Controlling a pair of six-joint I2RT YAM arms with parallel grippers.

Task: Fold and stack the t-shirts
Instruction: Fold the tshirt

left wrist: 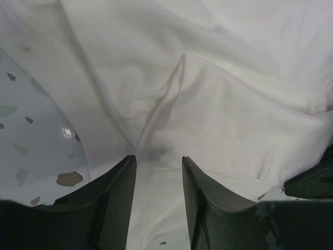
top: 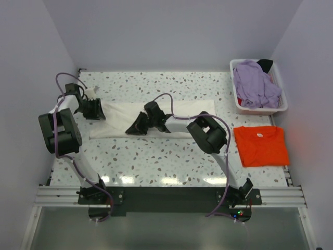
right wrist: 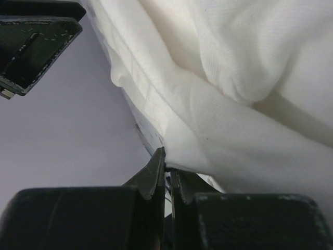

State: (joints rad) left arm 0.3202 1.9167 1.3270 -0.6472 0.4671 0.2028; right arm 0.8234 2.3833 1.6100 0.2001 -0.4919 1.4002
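Nearest the camera: arm bases [top: 96,195], bolted to a black plate at the near edge of the counter [top: 156,161].

Containers: one white basket [top: 260,110], far right corner. Contents: lavender shirt [top: 255,86], heaped loose and filling most of it; black cloth [top: 265,64] at the far rim; sliver of red at the near left, item not identifiable.

Cream shirt [top: 182,112]: laid as a long wrinkled band across mid-counter. Orange shirt [top: 261,146]: flat on the counter just in front of the basket, apart from the cream shirt.

Left claw [top: 93,109]: at the left end of the cream shirt. Wrist view: fingers [left wrist: 117,187] parted with a clear gap, cloth lying under and between them, nothing pinched.

Right claw [top: 134,127]: at the near edge of the cream shirt, left of centre. Wrist view: fingers [right wrist: 153,177] closed almost tip to tip on a fold of that shirt's edge.

Surface: white, glossy, speckled grey and brown. Room: plain pale walls [top: 166,31] on three sides.
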